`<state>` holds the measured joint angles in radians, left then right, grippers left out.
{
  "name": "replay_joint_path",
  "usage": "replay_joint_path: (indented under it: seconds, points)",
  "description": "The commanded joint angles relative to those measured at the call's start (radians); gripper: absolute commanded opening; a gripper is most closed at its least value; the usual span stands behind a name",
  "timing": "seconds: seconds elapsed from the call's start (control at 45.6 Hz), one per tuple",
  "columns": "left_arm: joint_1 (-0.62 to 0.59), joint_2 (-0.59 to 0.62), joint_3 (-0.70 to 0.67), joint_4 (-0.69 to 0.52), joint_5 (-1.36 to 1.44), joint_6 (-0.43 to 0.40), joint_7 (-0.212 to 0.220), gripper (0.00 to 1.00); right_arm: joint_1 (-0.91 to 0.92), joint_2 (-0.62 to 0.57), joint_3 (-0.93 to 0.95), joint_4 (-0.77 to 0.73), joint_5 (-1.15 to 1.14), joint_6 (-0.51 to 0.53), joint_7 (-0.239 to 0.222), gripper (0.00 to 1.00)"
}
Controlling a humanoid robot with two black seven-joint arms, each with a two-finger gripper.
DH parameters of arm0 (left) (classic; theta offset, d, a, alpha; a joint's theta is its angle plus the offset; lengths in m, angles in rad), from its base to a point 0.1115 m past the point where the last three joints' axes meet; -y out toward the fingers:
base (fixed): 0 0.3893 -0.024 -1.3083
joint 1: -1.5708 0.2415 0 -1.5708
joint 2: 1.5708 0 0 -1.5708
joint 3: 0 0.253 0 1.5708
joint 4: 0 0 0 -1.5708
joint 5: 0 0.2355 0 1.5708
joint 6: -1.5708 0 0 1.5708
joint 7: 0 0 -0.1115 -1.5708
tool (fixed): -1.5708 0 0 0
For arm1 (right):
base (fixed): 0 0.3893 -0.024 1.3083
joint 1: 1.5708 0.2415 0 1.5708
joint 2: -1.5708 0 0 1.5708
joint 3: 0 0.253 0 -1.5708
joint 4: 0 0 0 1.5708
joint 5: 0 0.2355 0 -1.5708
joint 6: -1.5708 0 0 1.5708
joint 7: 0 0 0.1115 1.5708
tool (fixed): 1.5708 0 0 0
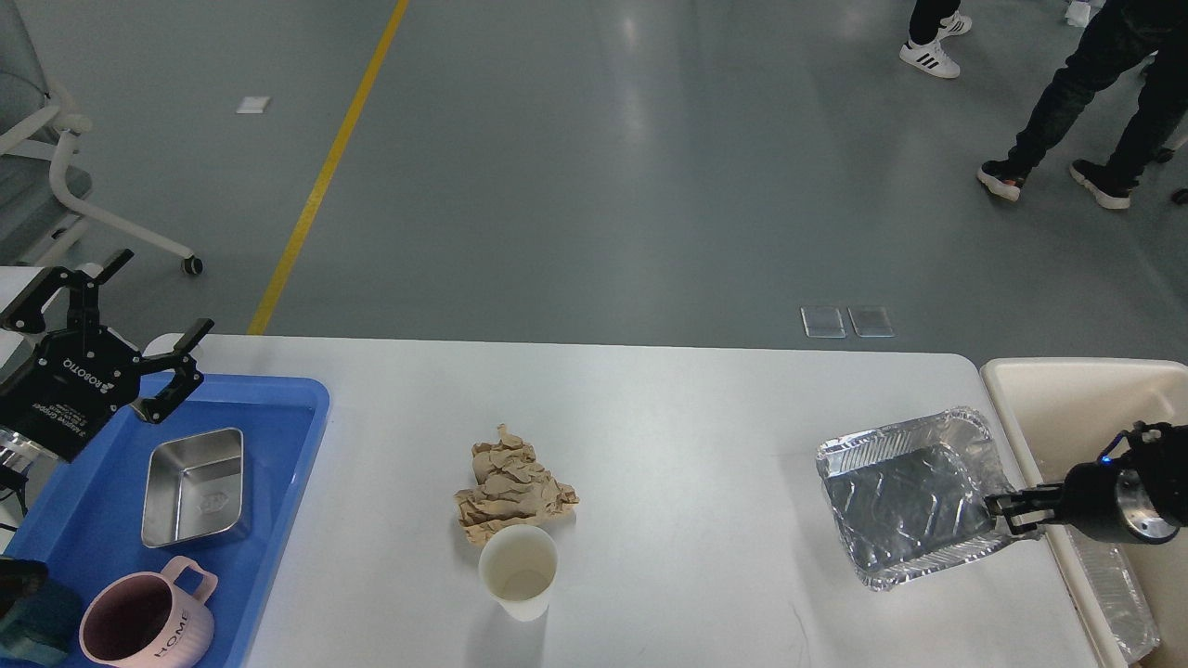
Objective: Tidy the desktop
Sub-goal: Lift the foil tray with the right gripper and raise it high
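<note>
Smooth white round-cornered desktop [668,436]

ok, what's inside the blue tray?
In the blue tray: a steel box, open side up and looking empty, and a pink mug marked HOME. The left gripper hangs open over the tray's far left corner, and the arm hides the left side.

Black arms, white ROBOTIQ txt, blue LED
</note>
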<state>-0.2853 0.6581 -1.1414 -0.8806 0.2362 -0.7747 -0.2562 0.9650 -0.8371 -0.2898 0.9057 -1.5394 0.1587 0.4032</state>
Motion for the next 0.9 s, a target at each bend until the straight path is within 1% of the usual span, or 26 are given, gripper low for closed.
replay_joint_path:
  seconds: [0.0,0.132,0.285,0.351,0.461,0.505,0.526,0.68,0.768,0.877]
  points:
    - [-0.002,-0.002,0.000,0.000,0.000,0.000,0.000,0.97,0.075,0.009,-0.037,0.030,0.001,0.025,-0.001,0.00]
    - [-0.003,-0.003,0.002,0.000,0.000,0.000,0.000,0.97,0.129,0.059,-0.068,0.033,0.010,0.048,-0.004,0.00]
    - [-0.006,-0.002,0.002,0.000,0.000,0.000,0.000,0.97,0.195,0.122,-0.094,0.030,0.090,0.100,-0.035,0.00]
    - [-0.006,0.000,0.002,0.000,0.000,0.000,0.000,0.97,0.225,0.141,-0.098,0.030,0.151,0.148,-0.078,0.00]
    - [-0.006,0.001,0.002,0.000,0.000,0.000,0.000,0.97,0.270,0.171,-0.098,0.030,0.242,0.219,-0.213,0.00]
    - [-0.006,0.001,0.002,0.000,0.000,0.000,0.000,0.97,0.282,0.185,-0.098,0.030,0.257,0.231,-0.247,0.00]
    - [-0.005,0.001,0.002,0.000,0.000,0.000,0.000,0.97,0.288,0.191,-0.098,0.030,0.259,0.236,-0.254,0.00]
    - [-0.002,0.001,0.002,0.000,0.000,0.000,0.000,0.97,0.313,0.231,-0.098,0.029,0.268,0.280,-0.257,0.00]
    - [0.000,0.001,0.002,0.000,0.000,0.000,0.000,0.97,0.319,0.253,-0.098,0.027,0.303,0.303,-0.268,0.00]
    - [-0.003,0.005,0.002,0.002,0.002,0.000,0.002,0.97,0.330,0.276,-0.098,0.027,0.364,0.335,-0.296,0.00]
